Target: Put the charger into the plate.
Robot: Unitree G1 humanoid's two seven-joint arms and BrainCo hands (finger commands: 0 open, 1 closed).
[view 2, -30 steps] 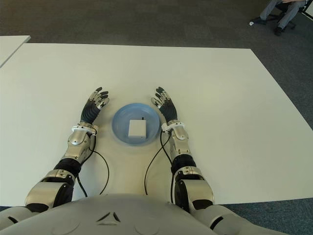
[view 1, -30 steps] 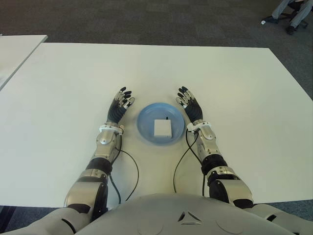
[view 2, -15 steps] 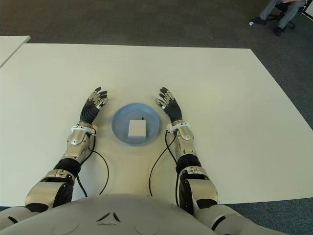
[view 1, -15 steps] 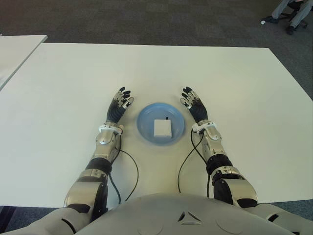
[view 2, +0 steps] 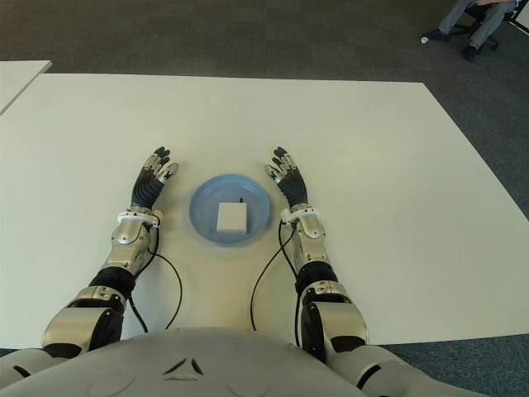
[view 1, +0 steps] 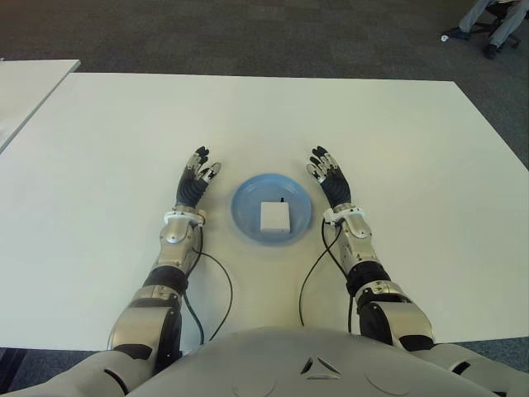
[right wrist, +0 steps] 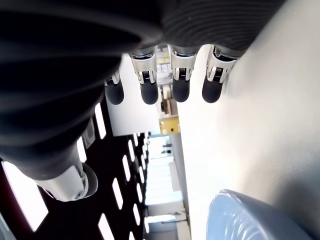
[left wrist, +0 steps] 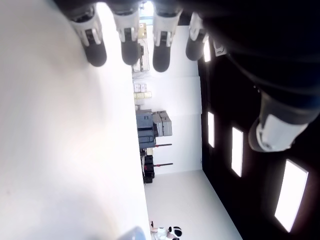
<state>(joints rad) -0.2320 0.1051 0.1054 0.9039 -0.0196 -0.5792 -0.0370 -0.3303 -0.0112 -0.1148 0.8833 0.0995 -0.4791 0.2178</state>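
A white square charger (view 1: 274,217) lies in the middle of the round blue plate (view 1: 248,198) on the white table (view 1: 264,116). My left hand (view 1: 197,175) shows just left of the plate, fingers straight and spread, holding nothing. My right hand (view 1: 327,175) shows just right of the plate, fingers also straight and empty. In the right wrist view the plate's rim (right wrist: 250,212) appears beside my extended fingers (right wrist: 180,90). The left wrist view shows straight fingers (left wrist: 127,47) over the bare table.
Two black cables (view 1: 216,285) trail from my wrists across the table toward my body. Another white table (view 1: 25,87) stands at the far left. A person's legs and a chair base (view 1: 488,25) are at the far right on the dark carpet.
My right hand has drawn away from the plate's rim to the right. My left hand has shifted slightly left, away from the plate. The charger has stayed in the plate.
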